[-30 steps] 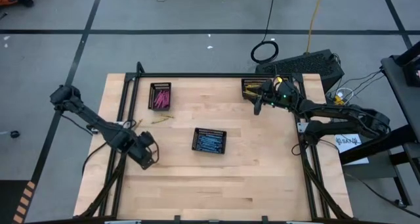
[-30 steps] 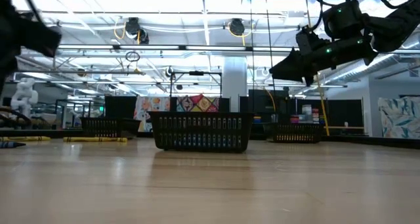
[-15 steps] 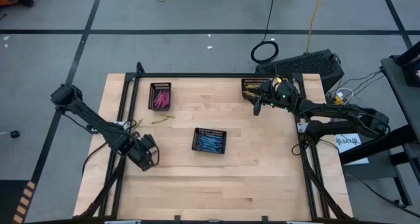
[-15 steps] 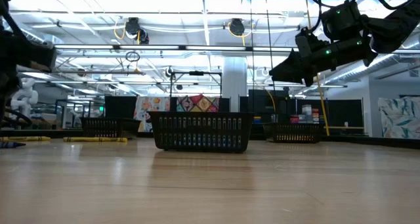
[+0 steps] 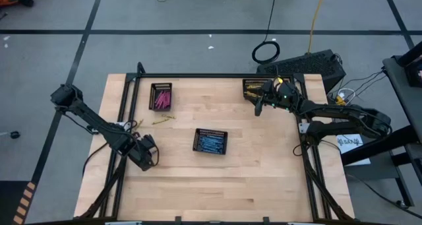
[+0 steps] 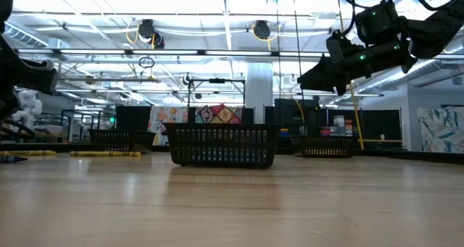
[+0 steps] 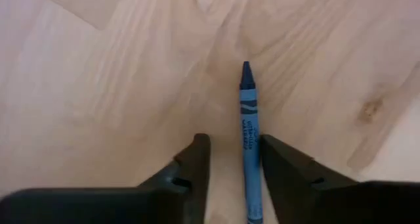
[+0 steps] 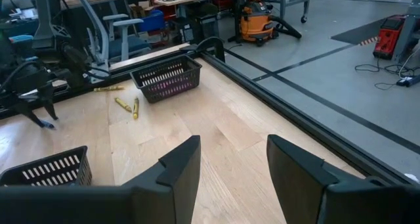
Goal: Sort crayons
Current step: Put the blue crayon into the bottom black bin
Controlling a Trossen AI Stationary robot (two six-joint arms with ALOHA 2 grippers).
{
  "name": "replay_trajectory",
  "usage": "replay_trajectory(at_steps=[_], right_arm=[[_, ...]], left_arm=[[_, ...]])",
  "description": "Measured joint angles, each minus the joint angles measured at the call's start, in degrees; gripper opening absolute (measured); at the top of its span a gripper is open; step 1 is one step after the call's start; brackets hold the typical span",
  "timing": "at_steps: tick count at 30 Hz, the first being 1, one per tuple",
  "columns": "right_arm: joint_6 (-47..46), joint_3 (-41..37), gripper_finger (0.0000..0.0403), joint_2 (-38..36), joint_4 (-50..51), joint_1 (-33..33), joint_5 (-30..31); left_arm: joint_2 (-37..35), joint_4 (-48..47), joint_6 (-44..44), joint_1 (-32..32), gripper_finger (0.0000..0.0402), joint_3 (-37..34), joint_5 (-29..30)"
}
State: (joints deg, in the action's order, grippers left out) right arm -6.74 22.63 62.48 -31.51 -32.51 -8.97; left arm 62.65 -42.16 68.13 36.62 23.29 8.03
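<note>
Left gripper [image 7: 230, 161] low over my table [image 5: 264, 172], fingers spread around a blue crayon [image 7: 247, 138] lying flat, nearer one finger, right gripper [image 8: 233, 158] spread and raised by the far tray [image 5: 256, 88], yellow crayons [image 5: 163, 121] loose nearby.

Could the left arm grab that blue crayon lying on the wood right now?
Probably yes. The blue crayon lies flat on the bare table, between the open fingers of the left gripper, with nothing in the way.

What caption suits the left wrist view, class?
Left gripper open around a blue crayon lying on the wooden table.
</note>
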Motion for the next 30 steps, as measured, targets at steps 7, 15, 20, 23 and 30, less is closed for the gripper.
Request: replay_trajectory(at_steps=[7,15,20,23,30], right_arm=[[1.07,0.0,0.016,-0.1,0.06,0.0,-0.02],[4.44,0.0,0.016,-6.13,3.28,0.0,-0.04],[3.51,0.0,0.016,-8.44,2.53,0.0,-0.06],[2.97,0.0,0.016,-8.52,2.62,0.0,-0.07],[2.93,0.0,0.016,-8.46,2.63,0.0,-0.06]], left_arm=[[0.02,0.66,0.3,0.0,0.0012,-0.01,1.88],[0.15,11.17,-5.84,-0.28,0.0006,1.34,22.04],[0.11,32.12,-28.6,-2.55,0.0004,2.58,43.62],[0.11,50.45,-50.12,-5.46,0.0004,2.6,45.71],[4.48,76.58,-79.0,-17.72,0.0003,2.68,22.35]])
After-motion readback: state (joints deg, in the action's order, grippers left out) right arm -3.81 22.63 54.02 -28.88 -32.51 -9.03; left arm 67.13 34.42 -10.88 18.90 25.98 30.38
